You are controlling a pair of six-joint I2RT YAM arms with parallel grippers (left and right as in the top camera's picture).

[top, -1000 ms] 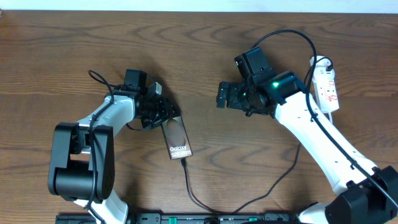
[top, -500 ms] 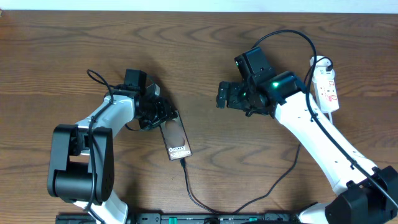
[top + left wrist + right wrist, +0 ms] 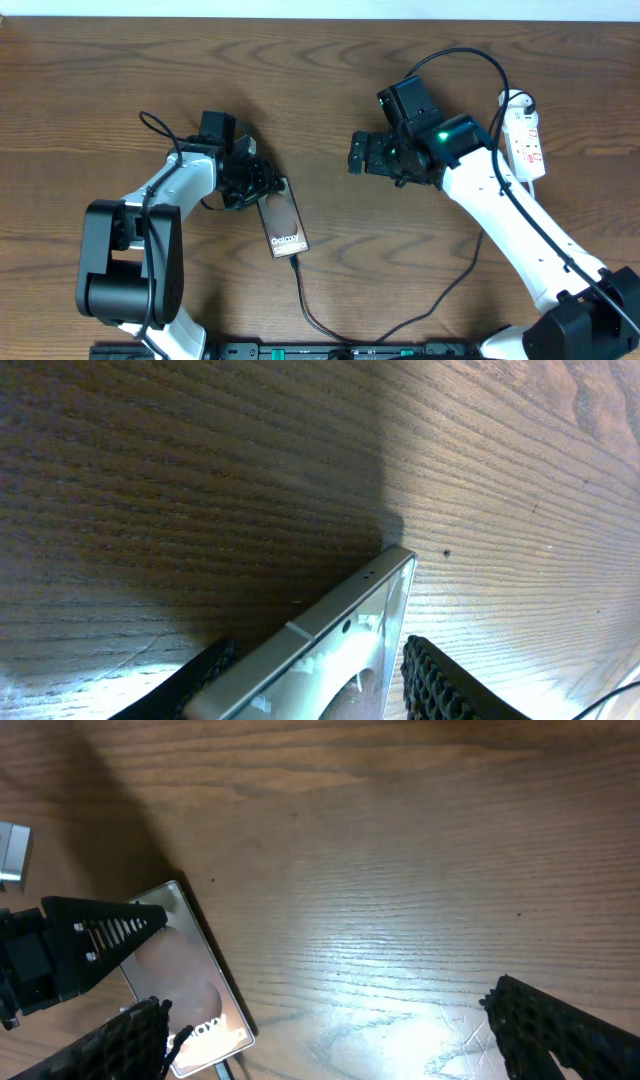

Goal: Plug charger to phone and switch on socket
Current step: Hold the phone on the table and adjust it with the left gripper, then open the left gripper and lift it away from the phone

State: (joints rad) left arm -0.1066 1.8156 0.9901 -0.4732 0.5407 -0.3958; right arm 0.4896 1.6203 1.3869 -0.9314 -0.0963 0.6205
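Note:
The phone (image 3: 285,225) lies on the wooden table, its "Galaxy" end toward the front. The charger (image 3: 310,315), a thin black cable, meets the phone's front end with its plug (image 3: 294,261) and curves off to the right. My left gripper (image 3: 265,187) is part open at the phone's far end; in the left wrist view the phone's edge (image 3: 340,630) sits between the two fingers (image 3: 320,672). My right gripper (image 3: 357,155) is open and empty, over bare table right of the phone. Its view shows the phone (image 3: 185,975) at lower left. The socket (image 3: 525,135) lies at far right.
The socket's white cord leaves its near end. A thick black robot cable (image 3: 470,55) arches over the right arm. A dark rail (image 3: 300,351) runs along the table's front edge.
My left gripper and the phone's far end have shifted very slightly to the left. The right arm has not moved.

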